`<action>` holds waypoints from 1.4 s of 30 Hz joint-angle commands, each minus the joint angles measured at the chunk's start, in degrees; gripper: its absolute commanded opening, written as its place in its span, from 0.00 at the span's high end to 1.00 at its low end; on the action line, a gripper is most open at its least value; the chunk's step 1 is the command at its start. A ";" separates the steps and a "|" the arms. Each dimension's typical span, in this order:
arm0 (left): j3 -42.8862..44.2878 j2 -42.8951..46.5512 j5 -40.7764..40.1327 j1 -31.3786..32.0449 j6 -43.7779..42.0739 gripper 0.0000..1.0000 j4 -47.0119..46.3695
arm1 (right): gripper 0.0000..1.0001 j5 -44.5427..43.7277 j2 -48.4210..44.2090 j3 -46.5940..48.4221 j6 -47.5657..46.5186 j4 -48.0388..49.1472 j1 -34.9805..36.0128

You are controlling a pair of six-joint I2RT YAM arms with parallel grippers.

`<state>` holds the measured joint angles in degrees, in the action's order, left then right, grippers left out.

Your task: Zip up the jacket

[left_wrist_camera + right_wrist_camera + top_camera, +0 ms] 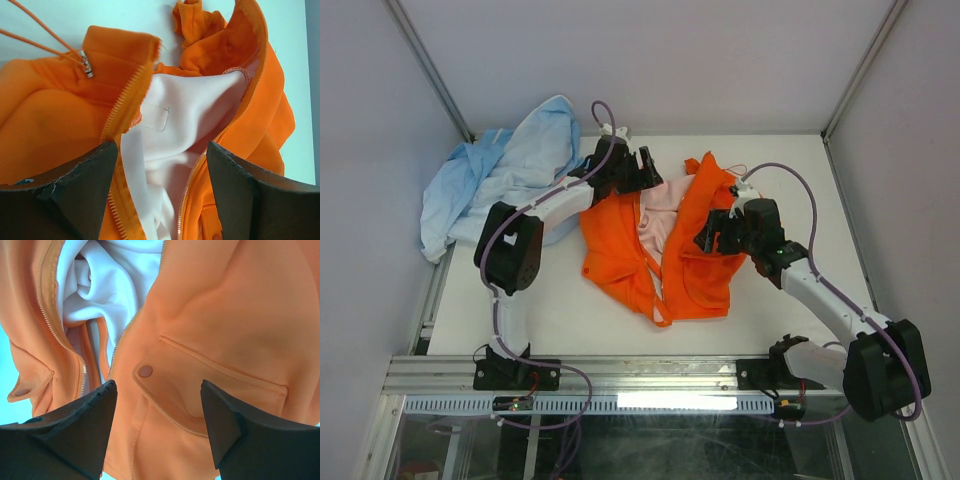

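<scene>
Surveying from the top view: the jacket (pixel 615 250) lies on the table (pixel 560 325) between the two arms, front open, with the pink lining (pixel 660 215) exposed down the middle. A blue garment (pixel 505 175) is heaped at the far left corner, and whether it touches the jacket cannot be told. The left gripper (pixel 642 172) hangs over the far, collar end. The right gripper (pixel 717 233) hangs over the panel on the right. Left wrist view: the fingers (pixel 75 197) stand wide apart and hold nothing. Below them the two tooth rows (pixel 125 105) run apart, with lining between them. A drawcord (pixel 45 45) with a metal tip crosses the fabric at upper left. No slider is visible. Right wrist view: these fingers (pixel 75 435) are also spread wide and empty, poised above a flapped pocket (pixel 210 390) with a snap (pixel 145 371). The tooth rows lie unjoined to the left, converging toward the near edge of this view. Assessment: the zip is wholly undone, so the work is at the approach stage with no grasp made. The next move calls for locating the slider and the bottom ends of both rows. One gripper must pin the fabric flat so the ends can be brought together. The rumpled lining bulging between the rows is likely to obstruct that.
</scene>
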<state>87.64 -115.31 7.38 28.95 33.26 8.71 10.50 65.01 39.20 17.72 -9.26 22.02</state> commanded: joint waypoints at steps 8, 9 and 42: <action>8.45 -3.72 11.44 8.31 -2.63 0.27 -2.89 | 0.29 -2.13 -1.91 -0.74 0.70 1.79 0.33; 6.96 -1.97 10.81 8.20 -2.18 0.27 -3.31 | 0.29 -2.22 -1.83 -0.79 0.78 1.68 0.34; -30.45 24.24 -21.81 0.13 -4.27 0.27 7.19 | 0.28 -5.62 29.62 16.83 0.03 0.91 -13.06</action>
<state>48.49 -89.45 -6.52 29.98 33.21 15.79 8.16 96.33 53.84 20.27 -8.45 9.82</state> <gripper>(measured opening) 0.726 0.715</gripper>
